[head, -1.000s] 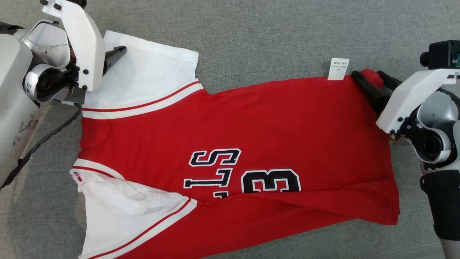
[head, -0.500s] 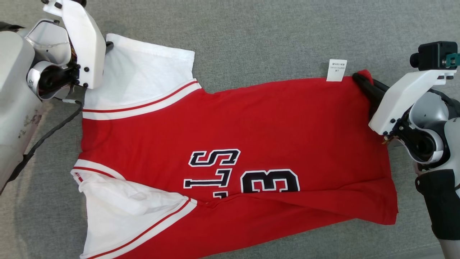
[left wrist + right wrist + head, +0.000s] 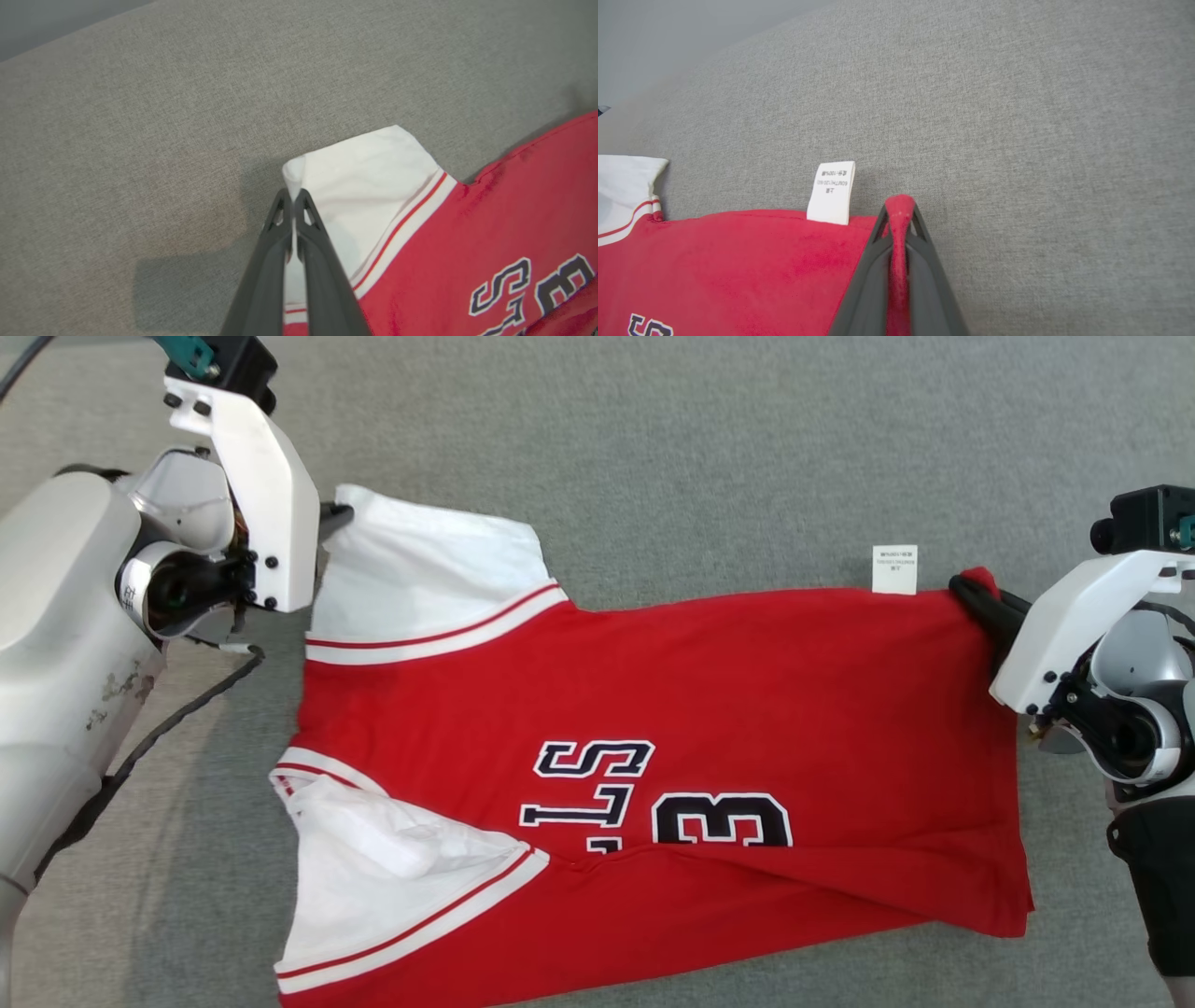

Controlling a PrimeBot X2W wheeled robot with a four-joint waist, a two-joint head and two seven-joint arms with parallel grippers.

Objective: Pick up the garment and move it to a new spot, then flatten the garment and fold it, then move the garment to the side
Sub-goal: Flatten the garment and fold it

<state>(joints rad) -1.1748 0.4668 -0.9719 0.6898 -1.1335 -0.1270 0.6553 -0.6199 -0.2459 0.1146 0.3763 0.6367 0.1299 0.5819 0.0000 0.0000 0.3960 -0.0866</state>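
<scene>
Garment [image 3: 653, 709] on grey fabric surface [image 3: 709, 448]

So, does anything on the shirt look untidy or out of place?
Yes. The near sleeve is crumpled, and the shirt has a fold along its near edge that hides part of the lettering.

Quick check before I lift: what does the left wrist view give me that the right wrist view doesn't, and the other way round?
Left wrist view: the left pincer shut on the corner of the white sleeve. Right wrist view: the right pincer shut on a red corner of the shirt, with the white label just beside it. Shared: the red shirt body, the red-striped white sleeve, dark lettering and the gray cloth surface.
</scene>
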